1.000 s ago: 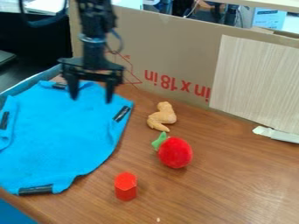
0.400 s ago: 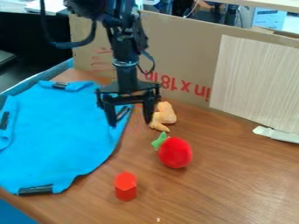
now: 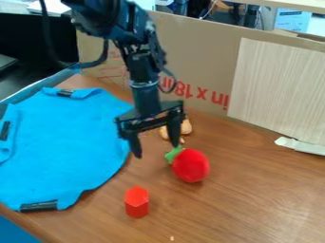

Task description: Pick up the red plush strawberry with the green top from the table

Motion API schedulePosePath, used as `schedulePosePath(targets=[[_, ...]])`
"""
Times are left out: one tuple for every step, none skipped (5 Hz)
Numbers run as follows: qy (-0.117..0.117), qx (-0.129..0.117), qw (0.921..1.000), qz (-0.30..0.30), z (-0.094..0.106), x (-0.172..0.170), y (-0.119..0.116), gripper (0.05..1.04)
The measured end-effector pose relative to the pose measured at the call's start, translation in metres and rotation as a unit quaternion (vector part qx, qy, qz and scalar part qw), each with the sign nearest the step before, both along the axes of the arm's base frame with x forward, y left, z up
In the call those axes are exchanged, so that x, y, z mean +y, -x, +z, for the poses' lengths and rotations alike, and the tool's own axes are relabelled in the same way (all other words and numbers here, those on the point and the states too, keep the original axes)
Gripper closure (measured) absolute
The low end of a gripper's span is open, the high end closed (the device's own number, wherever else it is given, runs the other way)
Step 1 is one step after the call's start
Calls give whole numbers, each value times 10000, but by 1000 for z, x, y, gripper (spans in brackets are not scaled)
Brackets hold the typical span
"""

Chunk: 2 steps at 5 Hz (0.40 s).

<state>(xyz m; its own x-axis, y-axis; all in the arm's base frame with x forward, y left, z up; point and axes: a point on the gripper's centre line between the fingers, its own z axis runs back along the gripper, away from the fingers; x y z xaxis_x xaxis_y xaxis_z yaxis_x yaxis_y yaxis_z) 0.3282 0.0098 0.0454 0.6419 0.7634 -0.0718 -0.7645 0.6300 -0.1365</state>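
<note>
The black gripper (image 3: pixel 156 151) hangs over the table between the blue cloth and the red toy fruit, its two fingers spread wide with nothing between them. Its finger on the right of the picture is close to the green leaf of the red plush fruit (image 3: pixel 190 165) and partly covers the tan toy chicken wing (image 3: pixel 185 127) behind. A red hexagonal block (image 3: pixel 136 202) stands upright below the gripper, nearer the front. The blue cloth (image 3: pixel 63 147) lies at the left, with black clips on its edges.
A cardboard wall (image 3: pixel 203 61) rises along the back of the wooden table (image 3: pixel 254 199), with a light wood-grain panel (image 3: pixel 279 88) against it. A white-wrapped piece (image 3: pixel 301 145) lies at the right by the panel.
The gripper has moved right and toward the front, from above the blue cloth to beside the red fruit, and has tilted a little. The objects have stayed in place.
</note>
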Motion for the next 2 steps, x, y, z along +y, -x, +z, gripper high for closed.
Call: schedulePosePath(targets=[[250, -215, 9989, 327, 16, -15, 3, 85], [386, -186, 9982, 429, 17, -24, 8, 85]])
